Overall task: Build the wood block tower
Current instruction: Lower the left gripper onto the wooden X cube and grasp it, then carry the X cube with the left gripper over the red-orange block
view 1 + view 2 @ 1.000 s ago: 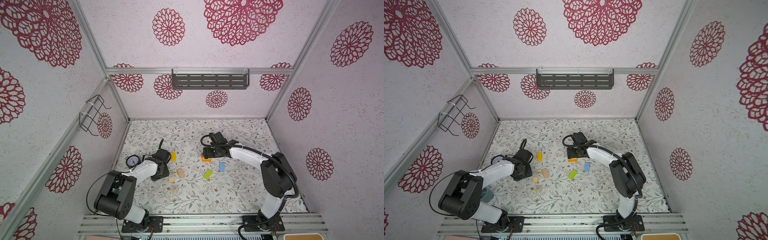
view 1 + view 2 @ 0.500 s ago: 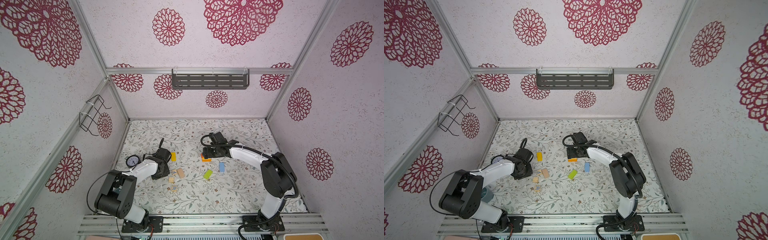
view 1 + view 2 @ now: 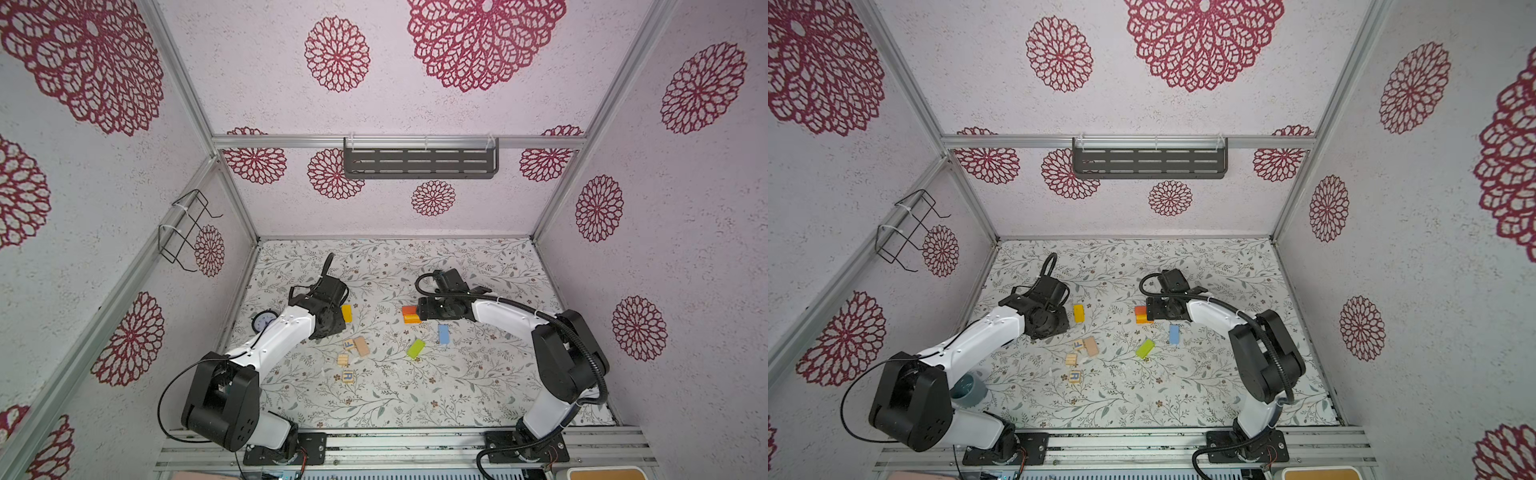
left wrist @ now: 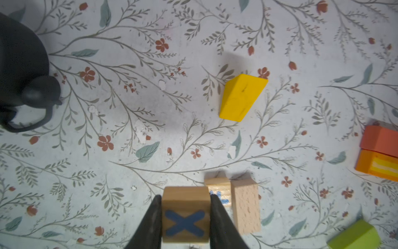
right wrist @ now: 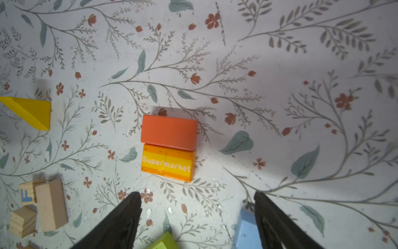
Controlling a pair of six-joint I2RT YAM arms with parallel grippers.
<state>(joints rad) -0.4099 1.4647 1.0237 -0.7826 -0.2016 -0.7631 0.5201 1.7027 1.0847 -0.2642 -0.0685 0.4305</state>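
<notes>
The left fingers point(image 4: 154, 217) pinch the X cube point(image 4: 185, 215) by its two flat side faces. It is light, stiff, smooth wood that could slip if held off-centre, so this mid-face hold looks sound. The right fingers point(image 5: 127, 215) stand wide apart and empty; just ahead of them the orange block point(image 5: 169, 132) and Supermarket block point(image 5: 167, 162) lie touching on the tabletop point(image 5: 280, 64) — probably the bottom layer, best taken across their long flat sides.

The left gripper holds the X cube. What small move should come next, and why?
Probably carry the X cube sideways: the left gripper is shut on it, and it is already lifted well above the lettered cube and the tan block, so it should clear them.
</notes>
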